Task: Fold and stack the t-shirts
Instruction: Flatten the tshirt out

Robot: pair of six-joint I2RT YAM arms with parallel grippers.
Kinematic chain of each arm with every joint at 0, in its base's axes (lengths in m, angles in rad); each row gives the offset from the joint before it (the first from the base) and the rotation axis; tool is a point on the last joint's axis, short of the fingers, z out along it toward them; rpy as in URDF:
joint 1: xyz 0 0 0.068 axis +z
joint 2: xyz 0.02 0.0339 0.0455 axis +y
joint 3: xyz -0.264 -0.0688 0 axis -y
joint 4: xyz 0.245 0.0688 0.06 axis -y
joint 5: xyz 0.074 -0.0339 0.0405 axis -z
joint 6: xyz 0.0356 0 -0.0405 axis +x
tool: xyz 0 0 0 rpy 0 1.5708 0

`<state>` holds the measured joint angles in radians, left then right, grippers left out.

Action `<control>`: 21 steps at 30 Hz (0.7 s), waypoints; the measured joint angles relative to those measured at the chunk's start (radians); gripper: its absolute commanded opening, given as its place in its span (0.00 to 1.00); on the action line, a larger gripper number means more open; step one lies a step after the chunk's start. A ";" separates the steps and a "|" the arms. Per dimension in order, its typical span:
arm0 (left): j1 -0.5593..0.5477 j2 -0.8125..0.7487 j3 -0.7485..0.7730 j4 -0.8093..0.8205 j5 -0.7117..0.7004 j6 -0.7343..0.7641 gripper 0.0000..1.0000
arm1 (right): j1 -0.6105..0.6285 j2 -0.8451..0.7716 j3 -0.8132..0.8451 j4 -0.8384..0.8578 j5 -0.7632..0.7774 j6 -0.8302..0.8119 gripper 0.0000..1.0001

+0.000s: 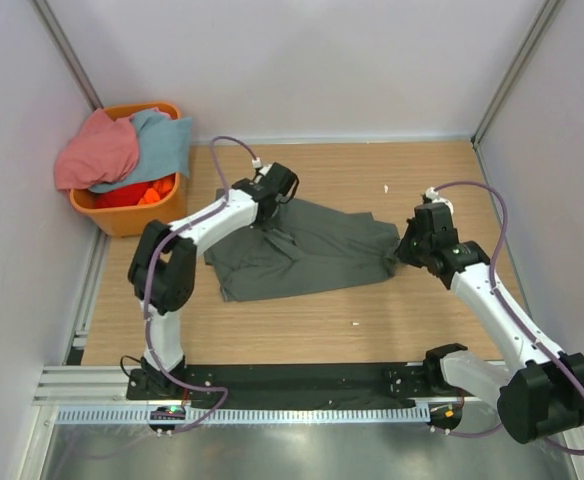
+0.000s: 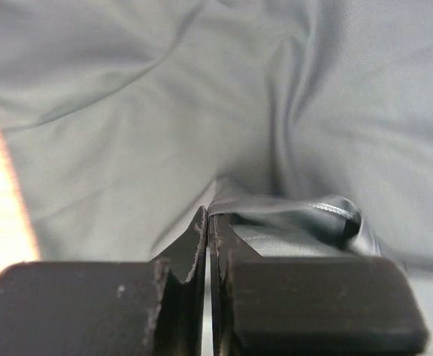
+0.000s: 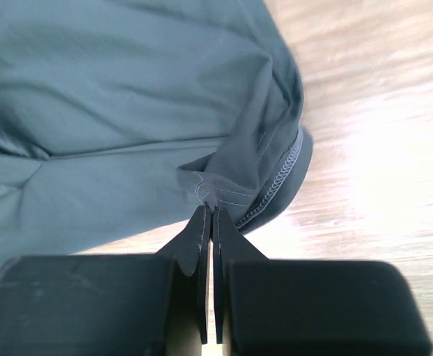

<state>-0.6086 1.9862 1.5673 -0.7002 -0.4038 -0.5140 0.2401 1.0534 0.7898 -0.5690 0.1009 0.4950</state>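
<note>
While L gripper (image 2: 207,215), R gripper (image 3: 207,209) pinch 1 tee (image 1: 302,250) | basket (image 1: 137,218): 3+ tees (image 1: 97,150) (image 1: 167,145)

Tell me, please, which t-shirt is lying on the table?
The dark grey t-shirt: it alone lies on the table, pinched by the left gripper and right gripper; the salmon-pink t-shirt, light blue t-shirt and red t-shirt are in the orange basket.
</note>
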 measured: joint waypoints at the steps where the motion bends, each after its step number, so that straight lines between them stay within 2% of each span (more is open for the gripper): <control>1: 0.000 -0.047 -0.014 -0.011 -0.005 0.000 0.00 | 0.000 0.000 0.020 -0.010 0.006 -0.002 0.01; 6: -0.023 -0.401 -0.055 -0.076 -0.068 0.000 0.00 | 0.000 -0.033 0.175 -0.077 0.050 -0.023 0.01; 11: -0.166 -0.718 0.034 -0.174 -0.224 0.023 0.00 | 0.000 -0.123 0.323 -0.158 0.106 -0.042 0.01; 15: -0.269 -0.883 0.128 -0.280 -0.299 0.028 0.00 | 0.000 -0.235 0.428 -0.227 0.155 -0.064 0.01; 21: -0.282 -1.061 0.269 -0.378 -0.317 0.122 0.00 | 0.000 -0.410 0.598 -0.285 0.201 -0.106 0.01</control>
<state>-0.8909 0.9257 1.8366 -1.0786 -0.7204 -0.3920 0.2401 0.6437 1.3880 -0.8539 0.3016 0.3885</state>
